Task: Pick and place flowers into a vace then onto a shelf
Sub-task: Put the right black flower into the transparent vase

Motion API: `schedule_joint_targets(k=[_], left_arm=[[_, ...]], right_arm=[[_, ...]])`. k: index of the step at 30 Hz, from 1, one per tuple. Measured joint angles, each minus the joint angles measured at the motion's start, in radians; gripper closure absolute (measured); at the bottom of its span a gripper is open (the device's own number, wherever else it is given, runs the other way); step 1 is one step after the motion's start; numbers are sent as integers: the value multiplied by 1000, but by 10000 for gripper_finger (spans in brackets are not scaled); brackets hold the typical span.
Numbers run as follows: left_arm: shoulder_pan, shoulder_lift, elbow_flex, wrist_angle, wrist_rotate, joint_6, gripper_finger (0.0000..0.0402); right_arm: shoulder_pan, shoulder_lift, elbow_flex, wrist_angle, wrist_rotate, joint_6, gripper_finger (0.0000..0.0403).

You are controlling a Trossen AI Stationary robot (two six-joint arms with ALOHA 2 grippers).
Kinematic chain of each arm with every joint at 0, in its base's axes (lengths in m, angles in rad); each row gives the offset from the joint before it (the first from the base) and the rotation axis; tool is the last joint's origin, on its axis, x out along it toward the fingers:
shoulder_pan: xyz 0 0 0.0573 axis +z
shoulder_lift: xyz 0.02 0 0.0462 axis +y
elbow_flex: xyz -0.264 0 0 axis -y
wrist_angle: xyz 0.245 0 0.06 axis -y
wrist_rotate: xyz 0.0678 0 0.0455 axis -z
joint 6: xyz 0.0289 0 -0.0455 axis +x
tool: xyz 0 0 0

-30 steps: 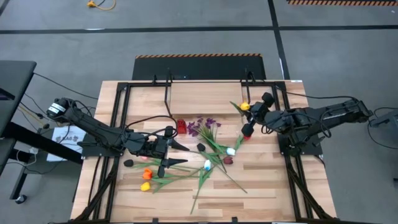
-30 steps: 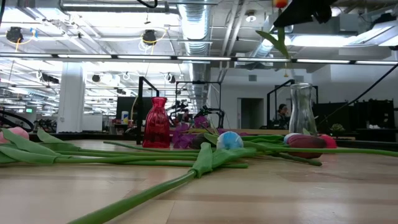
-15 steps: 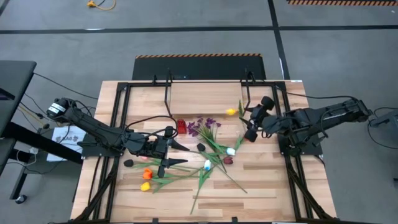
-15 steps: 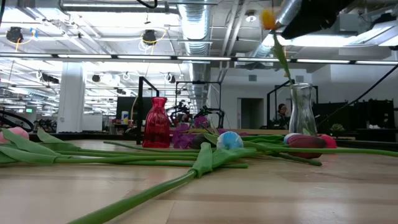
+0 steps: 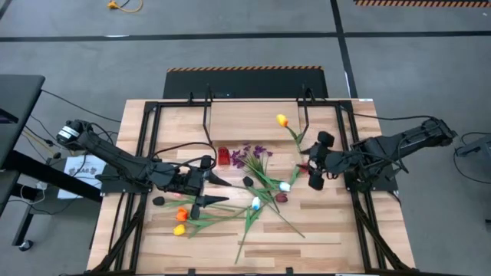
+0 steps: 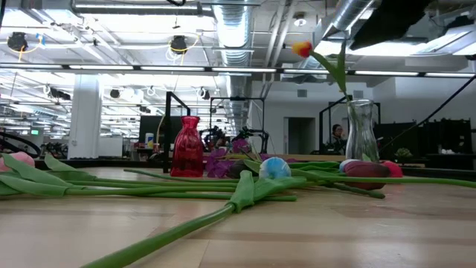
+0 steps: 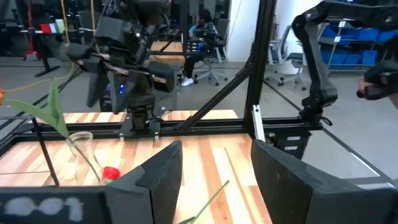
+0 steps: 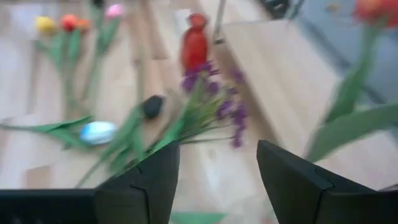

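Note:
A yellow-orange tulip [image 5: 281, 119] stands with its stem in the clear glass vase [image 6: 362, 134] and leans on the rim, head toward the table's far left [image 6: 301, 49]. My right gripper [image 5: 316, 161] is open and empty, above and beside the vase; the right wrist view [image 8: 214, 180] shows nothing between its fingers. My left gripper [image 5: 222, 190] is open and empty, high over the table left of centre. More tulips [image 5: 180, 215] and a purple sprig [image 5: 252, 157] lie on the tabletop. The shelf [image 5: 253, 119] stands at the far middle.
A red vase [image 5: 223, 156] stands by the purple sprig, near the shelf's front edge. White, blue and maroon tulips [image 5: 265, 195] lie crossed at the table's middle. Black frame rails [image 5: 146, 146] run along both sides. Bare planks show at the near right [image 5: 322, 230].
My right gripper has gone toward the table's near edge, away from the tulip. The tulip has sunk lower into the clear vase and tipped over; its head now leans toward the table's far left, apart from the gripper.

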State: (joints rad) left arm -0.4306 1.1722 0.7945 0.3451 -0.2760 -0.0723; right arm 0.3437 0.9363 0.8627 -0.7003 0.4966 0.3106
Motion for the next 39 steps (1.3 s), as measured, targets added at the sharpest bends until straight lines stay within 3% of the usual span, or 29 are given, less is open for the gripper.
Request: schedule_joint_targets(k=[6,13,26,32,39], left_arm=[[-72,-62,0,4,0,3,219],[-177,-113,0,0,1,56,219],[-257,-147,0,-79,0,96,219],[-257,-147,0,-115,-16,142,219],[-256,-146,0,-220,-104,130,219]], right_arm=[[97,10,0,-17,-99,156,215],[243,128,0,7,-101,343,239],[440,530,0,261,173,643,283],[476,668,0,348,229,781,289],[474,789,0,464,299,807,289]])
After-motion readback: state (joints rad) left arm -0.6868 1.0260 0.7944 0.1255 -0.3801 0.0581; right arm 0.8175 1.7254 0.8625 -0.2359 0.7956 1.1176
